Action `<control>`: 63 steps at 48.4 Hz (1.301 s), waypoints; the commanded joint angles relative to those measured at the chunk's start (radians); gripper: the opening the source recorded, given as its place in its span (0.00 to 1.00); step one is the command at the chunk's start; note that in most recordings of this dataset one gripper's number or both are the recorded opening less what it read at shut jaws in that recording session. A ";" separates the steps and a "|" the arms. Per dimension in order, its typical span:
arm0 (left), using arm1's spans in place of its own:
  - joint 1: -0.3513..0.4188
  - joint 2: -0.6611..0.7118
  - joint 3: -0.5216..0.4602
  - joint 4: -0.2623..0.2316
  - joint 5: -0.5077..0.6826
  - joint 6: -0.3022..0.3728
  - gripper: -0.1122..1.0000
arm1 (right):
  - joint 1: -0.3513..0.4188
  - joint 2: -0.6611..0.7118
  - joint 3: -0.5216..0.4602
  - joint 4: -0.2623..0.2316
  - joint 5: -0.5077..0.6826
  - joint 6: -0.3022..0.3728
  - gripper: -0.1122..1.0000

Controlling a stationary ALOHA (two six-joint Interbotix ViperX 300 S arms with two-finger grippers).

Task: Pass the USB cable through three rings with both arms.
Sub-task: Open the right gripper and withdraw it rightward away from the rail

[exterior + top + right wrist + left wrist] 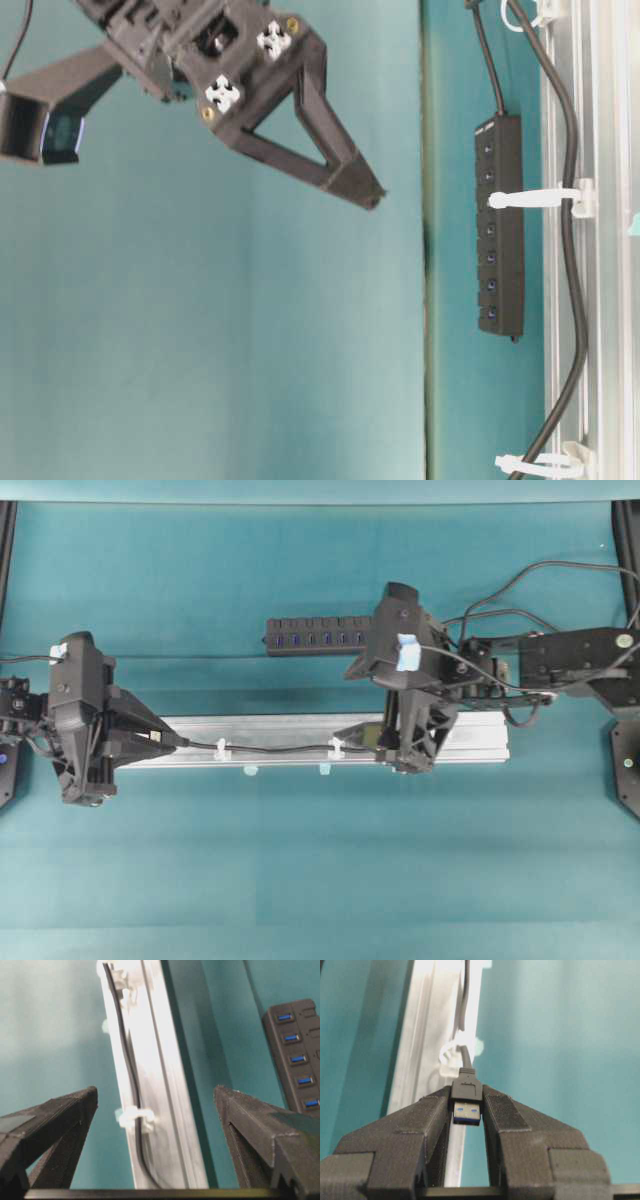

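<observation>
My left gripper (466, 1102) is shut on the black plug (466, 1091) of the USB cable, at the left end of the silver rail (280, 728). From the plug the cable (275, 748) runs right along the rail through two white rings (222, 750) (337, 748) and under the right arm. In the table-level view a third ring (545, 12) shows at the top edge with the cable (570, 250) in it. My right gripper (156, 1092) hangs open above the rail, astride the cable (127, 1045) and a ring (134, 1117), holding nothing.
A black hub strip (315, 635) with blue sockets lies behind the rail on the teal cloth. Black cords (560, 570) loop over the right arm. Two pale blue tabs (250, 770) stick out at the rail's front edge.
</observation>
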 commanded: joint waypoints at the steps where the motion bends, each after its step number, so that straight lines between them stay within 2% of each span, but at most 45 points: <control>1: -0.003 -0.018 -0.011 0.003 -0.006 -0.002 0.30 | -0.002 -0.026 -0.005 -0.002 -0.008 -0.005 0.85; 12: 0.000 -0.032 -0.011 0.003 -0.006 -0.002 0.30 | -0.002 -0.054 0.018 -0.002 -0.009 -0.006 0.84; 31: 0.003 -0.032 -0.015 0.002 -0.006 -0.002 0.30 | -0.002 -0.172 0.120 0.002 -0.009 0.002 0.83; 50: 0.005 -0.034 -0.015 0.002 -0.008 -0.003 0.30 | 0.000 -0.259 0.202 0.006 -0.074 0.003 0.80; 63: 0.005 -0.032 -0.015 0.002 -0.006 -0.003 0.30 | -0.002 -0.305 0.242 0.006 -0.074 0.003 0.80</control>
